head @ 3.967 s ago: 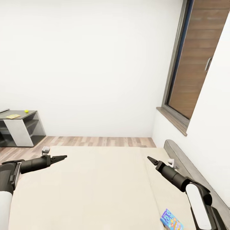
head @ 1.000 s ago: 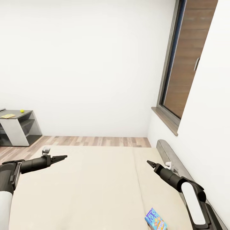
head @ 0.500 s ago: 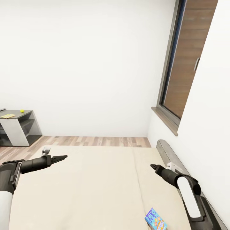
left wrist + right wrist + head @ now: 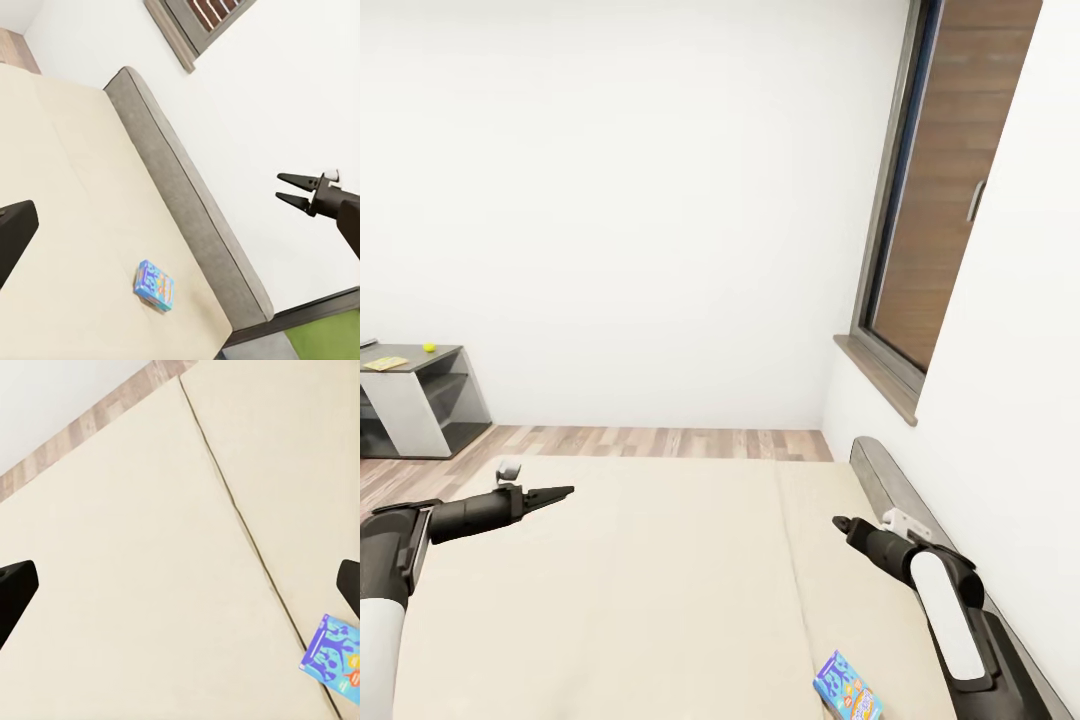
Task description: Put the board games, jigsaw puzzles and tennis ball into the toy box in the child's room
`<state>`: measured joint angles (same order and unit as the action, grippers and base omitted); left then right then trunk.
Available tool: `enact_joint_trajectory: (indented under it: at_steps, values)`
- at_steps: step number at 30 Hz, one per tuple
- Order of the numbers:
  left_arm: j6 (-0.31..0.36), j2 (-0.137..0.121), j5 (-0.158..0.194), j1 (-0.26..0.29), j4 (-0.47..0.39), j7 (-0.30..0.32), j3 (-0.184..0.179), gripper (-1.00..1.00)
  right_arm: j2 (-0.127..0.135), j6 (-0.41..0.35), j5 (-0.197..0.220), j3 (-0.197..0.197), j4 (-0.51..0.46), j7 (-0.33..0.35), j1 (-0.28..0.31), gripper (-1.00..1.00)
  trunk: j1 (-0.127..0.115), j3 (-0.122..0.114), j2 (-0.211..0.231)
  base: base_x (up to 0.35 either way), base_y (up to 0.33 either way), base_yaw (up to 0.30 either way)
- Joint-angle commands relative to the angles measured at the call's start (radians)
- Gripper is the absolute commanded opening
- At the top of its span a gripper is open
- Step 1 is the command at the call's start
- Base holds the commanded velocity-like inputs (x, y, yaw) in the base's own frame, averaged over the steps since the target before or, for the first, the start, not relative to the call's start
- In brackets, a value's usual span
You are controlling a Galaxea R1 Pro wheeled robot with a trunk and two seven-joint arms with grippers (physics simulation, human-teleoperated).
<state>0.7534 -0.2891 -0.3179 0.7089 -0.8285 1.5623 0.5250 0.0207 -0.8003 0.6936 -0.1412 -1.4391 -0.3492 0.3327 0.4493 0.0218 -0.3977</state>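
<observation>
Over the last second my view has stayed put, so my base has stopped beside the low, broad cream bed (image 4: 660, 580). My arms have barely moved: my right end effector (image 4: 840, 523) still points across the mattress, and my left end effector (image 4: 560, 491) has held almost the same pose. I judge this as the start of the reach for the small blue printed board game box (image 4: 847, 690), with nothing yet gripped.

That box lies flat on the bed's right-hand panel, near the grey padded headboard (image 4: 920, 530) and just past the seam (image 4: 240, 521) between the panels. It sits nearer to me than my right end effector and well below it, so I judge the arm must draw back and descend. In the left wrist view the right end effector (image 4: 291, 189) shows its two fingers spread apart, holding nothing. My left end effector's fingers look close together in the head view, but I cannot tell their state for sure.

Far off to the left, the small yellow-green tennis ball (image 4: 429, 347) and a thin yellow mosaic jigsaw puzzle (image 4: 384, 363) rest on the dark grey table (image 4: 410, 400).
</observation>
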Motion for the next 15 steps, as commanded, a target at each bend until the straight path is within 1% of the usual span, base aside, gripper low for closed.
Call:
enact_joint_trajectory:
  at_steps: [1, 7, 15]
  values:
    - [0.013, 0.002, -0.01, 0.001, -0.001, 0.008, 0.004, 1.0, 0.001, -0.002, 0.01, -0.001, -0.001, -0.01, 0.001, 1.0, 0.001, 0.002, -0.002, 0.0, 0.0, 0.0]
    - [0.065, 0.015, -0.005, 0.005, -0.001, 0.008, 0.0, 1.0, 0.001, -0.002, 0.01, -0.005, -0.006, -0.017, 0.001, 1.0, 0.001, 0.002, -0.002, 0.0, 0.0, 0.0]
    - [0.066, 0.019, 0.002, 0.003, 0.001, 0.008, 0.0, 1.0, 0.003, -0.002, 0.008, -0.009, -0.006, -0.019, 0.002, 1.0, 0.001, 0.002, -0.002, 0.0, 0.0, 0.0]
